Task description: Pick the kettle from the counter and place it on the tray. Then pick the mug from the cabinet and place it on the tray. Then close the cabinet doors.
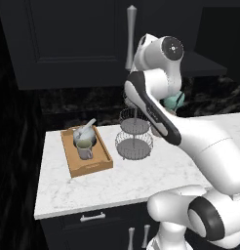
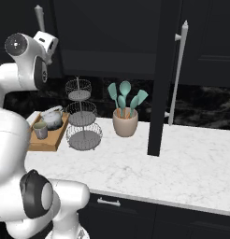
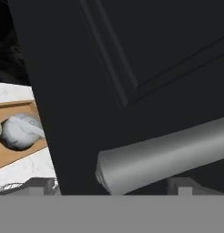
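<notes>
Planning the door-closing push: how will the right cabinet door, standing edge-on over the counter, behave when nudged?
The right cabinet door looks rigid, so it should swing, not flex. Its rounded silver handle may be slippery.

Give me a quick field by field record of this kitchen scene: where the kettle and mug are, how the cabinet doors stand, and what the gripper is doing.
kettle: on the tray, at its far end
mug: on the tray, in front of the kettle
left cabinet door: looks shut
right cabinet door: standing open, edge toward the camera
gripper: open, empty, right at the left door's silver handle
other items: wire tiered basket stand, tan crock of teal utensils on the counter
remaining step: close the right door
</notes>
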Motion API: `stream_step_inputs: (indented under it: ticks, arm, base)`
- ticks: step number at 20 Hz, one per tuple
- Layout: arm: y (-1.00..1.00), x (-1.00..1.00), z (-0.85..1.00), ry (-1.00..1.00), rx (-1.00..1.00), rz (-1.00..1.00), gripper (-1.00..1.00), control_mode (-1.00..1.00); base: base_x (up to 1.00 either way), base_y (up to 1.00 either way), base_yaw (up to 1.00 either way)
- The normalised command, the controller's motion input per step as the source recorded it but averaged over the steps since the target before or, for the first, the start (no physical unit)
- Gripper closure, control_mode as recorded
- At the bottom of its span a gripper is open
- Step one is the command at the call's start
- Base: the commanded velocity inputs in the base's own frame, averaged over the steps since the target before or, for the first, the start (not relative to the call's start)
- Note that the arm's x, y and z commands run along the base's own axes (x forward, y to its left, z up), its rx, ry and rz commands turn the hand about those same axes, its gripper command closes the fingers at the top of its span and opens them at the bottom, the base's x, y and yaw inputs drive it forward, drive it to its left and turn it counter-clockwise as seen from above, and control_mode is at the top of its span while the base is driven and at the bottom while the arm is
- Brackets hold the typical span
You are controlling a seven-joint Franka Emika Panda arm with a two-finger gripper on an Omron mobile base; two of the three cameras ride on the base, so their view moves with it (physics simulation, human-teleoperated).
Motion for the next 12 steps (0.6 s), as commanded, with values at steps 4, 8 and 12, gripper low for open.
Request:
stream_step_inputs:
  ticks: [4,8,12]
  arm:
    - [-0.16,0.59,-0.22,0.0,0.06,0.01,-1.0,-1.0]
    - [-0.09,0.56,-0.21,0.0,0.08,0.02,-1.0,-1.0]
    - [-0.06,0.49,-0.17,0.0,0.08,0.03,-1.0,-1.0]
  base:
    - [0.0,0.0,0.0]
    - [0.0,0.0,0.0]
    - [0.0,0.0,0.0]
